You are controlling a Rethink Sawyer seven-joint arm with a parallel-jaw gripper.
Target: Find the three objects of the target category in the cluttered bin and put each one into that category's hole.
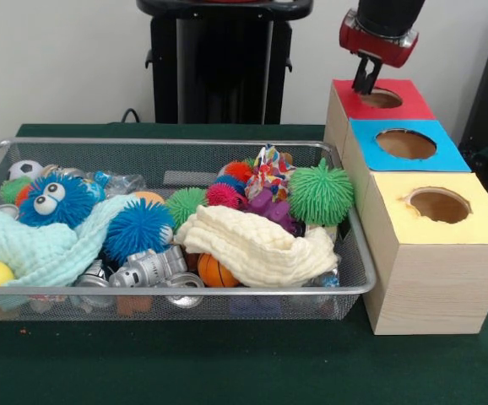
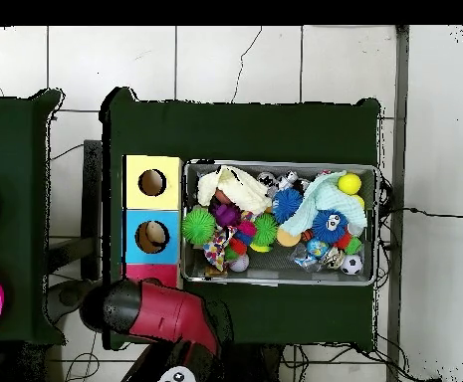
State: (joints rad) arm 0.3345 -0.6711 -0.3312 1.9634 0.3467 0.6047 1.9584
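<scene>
The wire mesh bin [image 1: 185,143] lies across the table, full of clutter; it also shows in the overhead view [image 2: 279,164]. No plush animal toy shows clearly in either view; any are hidden under the cloths and balls. The red-topped wooden box [image 1: 348,106] stands at the far right, with its round hole [image 1: 381,99]. My gripper [image 1: 365,81] hangs just above the left rim of that hole, with nothing visible in it. In the overhead view my red arm [image 2: 165,313] covers the gripper and most of the red box [image 2: 151,271].
A blue-topped box [image 1: 406,143] and a yellow-topped box [image 1: 438,205] stand in line in front of the red one. The bin holds spiky puffer balls [image 1: 321,192], a cream cloth [image 1: 257,245], a pale green cloth [image 1: 50,249], silver toy robots [image 1: 147,270] and small balls.
</scene>
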